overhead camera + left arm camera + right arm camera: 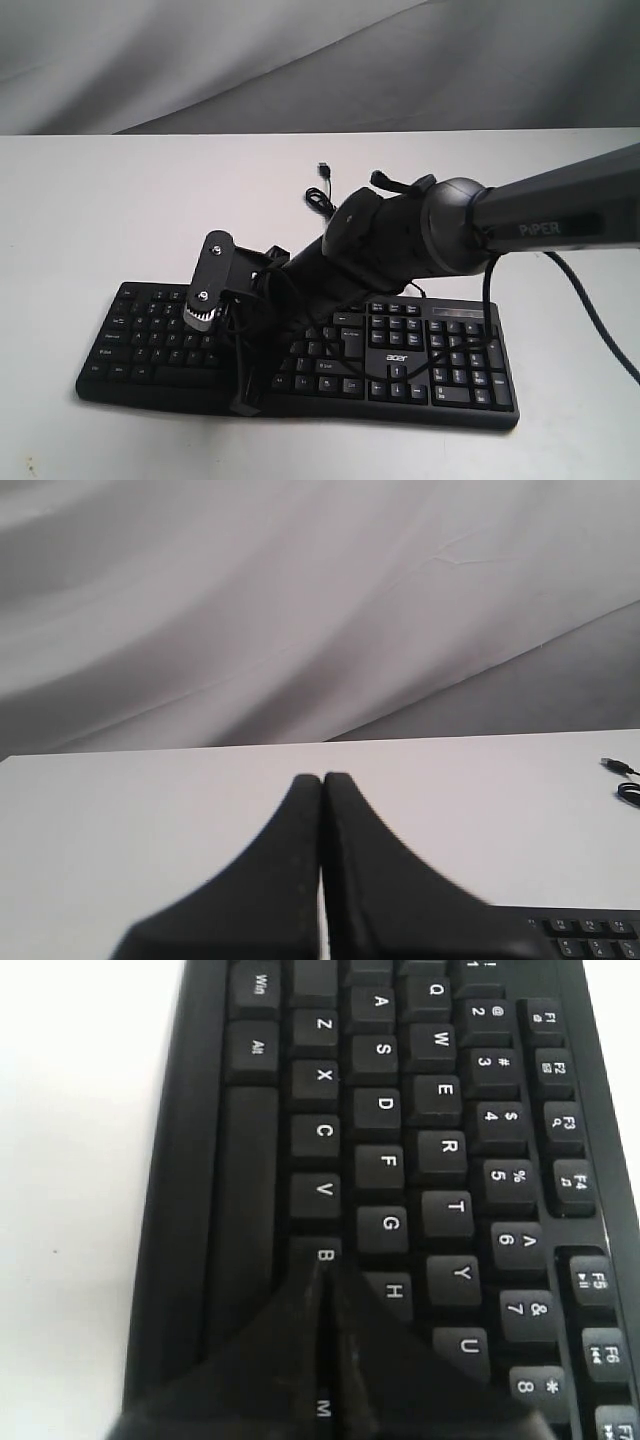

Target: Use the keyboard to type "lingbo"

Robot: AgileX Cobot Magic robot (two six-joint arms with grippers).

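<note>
The black keyboard (440, 372) with white legends and an "acer" logo lies across the front of the white table. My right gripper (246, 404) reaches in from the right and points down at the keyboard's middle near its front edge. In the right wrist view the right gripper (325, 1266) is shut, nothing held, its tips at the B key (322, 1250), beside H and above M. My left gripper (322, 778) is shut and empty over bare table, with a corner of the keyboard (590, 935) beside it. The left arm does not show in the exterior view.
The keyboard's thin black cable with its USB plug (325, 168) lies loose on the table behind the keyboard; the USB plug (620, 767) also shows in the left wrist view. A grey cloth backdrop (320, 60) hangs behind the white table (90, 200).
</note>
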